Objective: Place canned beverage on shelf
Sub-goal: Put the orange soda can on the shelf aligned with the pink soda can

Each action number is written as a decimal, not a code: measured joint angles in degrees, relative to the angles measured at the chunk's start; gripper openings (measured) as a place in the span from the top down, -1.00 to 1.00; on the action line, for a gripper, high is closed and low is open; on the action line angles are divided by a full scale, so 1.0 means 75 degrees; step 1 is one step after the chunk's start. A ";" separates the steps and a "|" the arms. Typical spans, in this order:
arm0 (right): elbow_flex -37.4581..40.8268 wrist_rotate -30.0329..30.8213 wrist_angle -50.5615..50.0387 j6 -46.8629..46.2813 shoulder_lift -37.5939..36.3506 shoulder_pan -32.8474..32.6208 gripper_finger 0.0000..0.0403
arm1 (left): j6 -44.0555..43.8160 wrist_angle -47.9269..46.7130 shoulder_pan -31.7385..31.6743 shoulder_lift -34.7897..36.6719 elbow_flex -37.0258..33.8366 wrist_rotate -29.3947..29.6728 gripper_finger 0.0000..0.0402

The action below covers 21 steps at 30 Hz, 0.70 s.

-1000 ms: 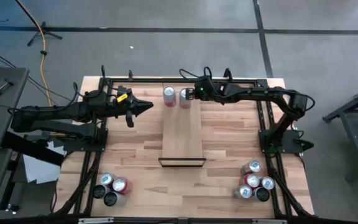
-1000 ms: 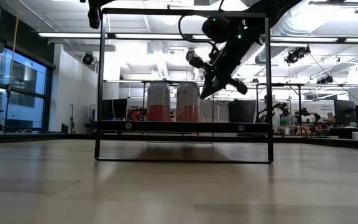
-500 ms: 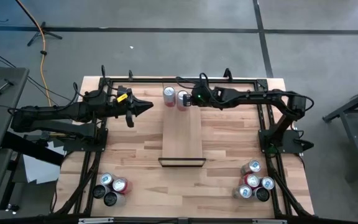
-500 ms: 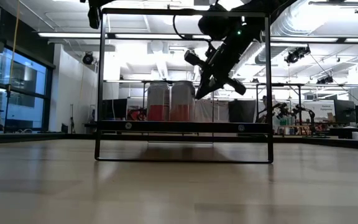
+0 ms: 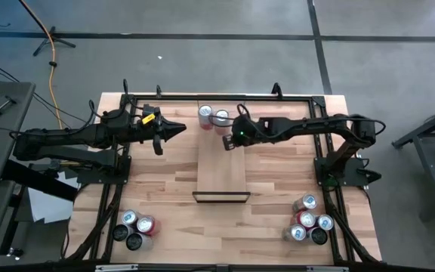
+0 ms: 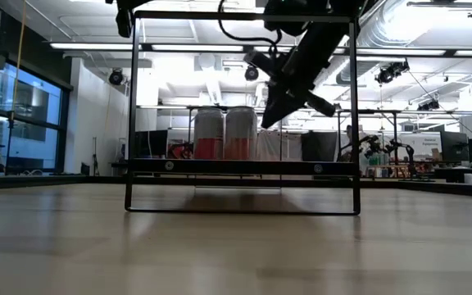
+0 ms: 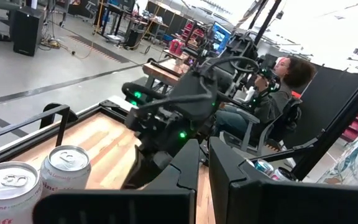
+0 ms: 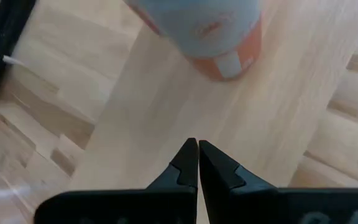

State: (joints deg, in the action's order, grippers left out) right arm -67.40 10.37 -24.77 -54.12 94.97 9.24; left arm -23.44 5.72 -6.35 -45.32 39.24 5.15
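**Two cans stand on the shelf's far end, right gripper shut and empty above the plank**

The two beverage cans (image 5: 213,118) stand upright and touching at the upper end of the shelf (image 5: 222,168), just above the middle of the high view; in the low view they sit side by side on the plank behind its black frame (image 6: 242,168). Each can's long axis is vertical, its silver lid facing straight up. The shelf's own long axis runs up and down the high view, with the frame at its lower end.

The right gripper (image 5: 229,142) hangs over the plank just below and right of the cans, its fingers (image 8: 194,163) pressed together on nothing, clear of the nearer can (image 8: 209,31). The left gripper (image 5: 180,130) waits left of the shelf, also clenched and empty.

Judging from this, the placing is still being adjusted and the step in hand is a nudge to the right can. To do it well, the right arm should bring its shut fingers to the front of the right can and push it back gently, since a hard shove could topple it. More cans cluster at the lower left (image 5: 135,229) and lower right (image 5: 308,223) of the tabletop (image 5: 278,174)
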 joint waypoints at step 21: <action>-0.0002 -0.0196 0.2055 -0.0580 0.0664 0.0773 1.00 | -0.0001 0.0003 0.0002 -0.0003 -0.0006 0.0129 1.00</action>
State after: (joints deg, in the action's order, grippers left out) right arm -67.42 8.91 -9.36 -58.47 99.95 15.04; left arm -23.44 5.74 -6.33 -45.34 39.20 6.11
